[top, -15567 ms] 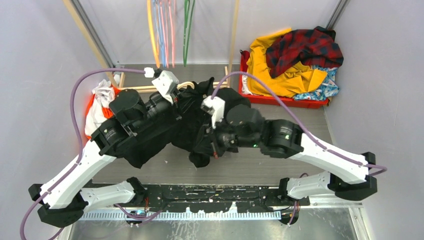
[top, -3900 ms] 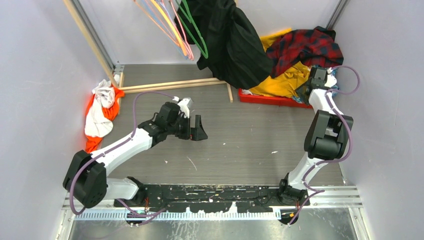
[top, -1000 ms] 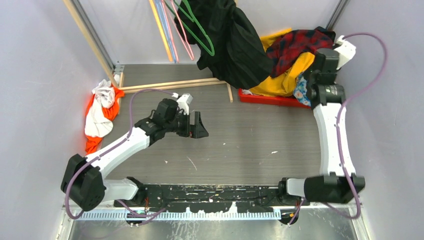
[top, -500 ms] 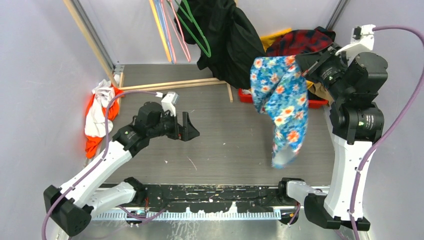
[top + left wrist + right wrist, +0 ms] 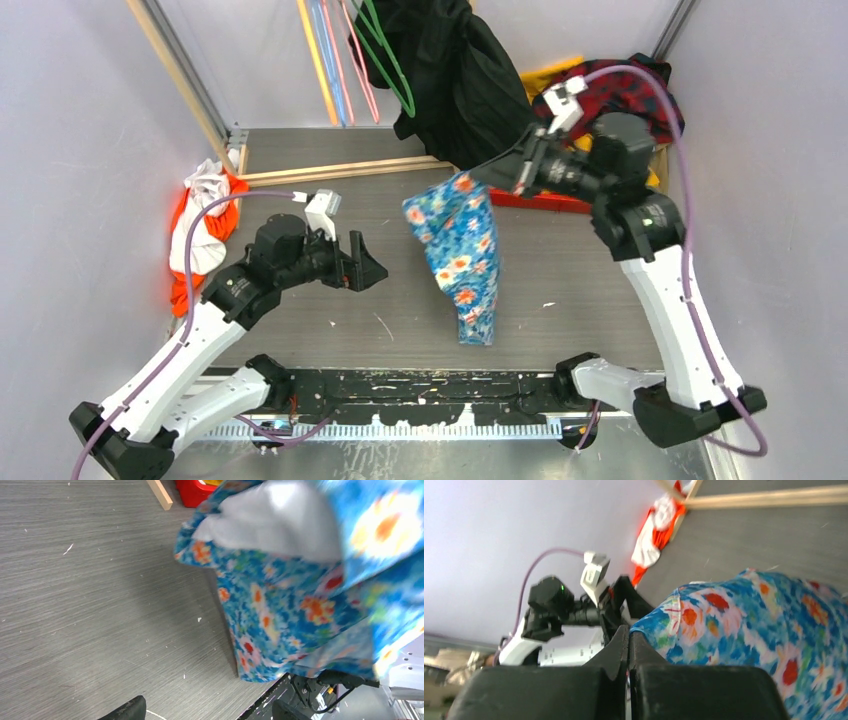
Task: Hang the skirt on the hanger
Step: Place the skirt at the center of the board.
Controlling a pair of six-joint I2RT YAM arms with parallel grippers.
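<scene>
Above the middle of the grey wood-grain tabletop [image 5: 560, 290], we see the thin blue skirt printed with red, orange and white flowers [image 5: 460, 250] hanging in a long bunched fold from the right jaws, which are pinched shut on its upper corner. Whether its lower end touches the tabletop we cannot tell. The right arm [image 5: 655, 280] reaches leftward in front of the red plastic bin [image 5: 540, 202], which is heaped with clothes. The left jaws stand wide apart with nothing between them, well above the tabletop just left of the skirt and pointing towards it. From the left wrist, we see the flowered cloth filling the right of the view. At the back, thin coloured hangers [image 5: 345, 60] hang beside a big black coat [image 5: 470, 80], clear of the skirt.
</scene>
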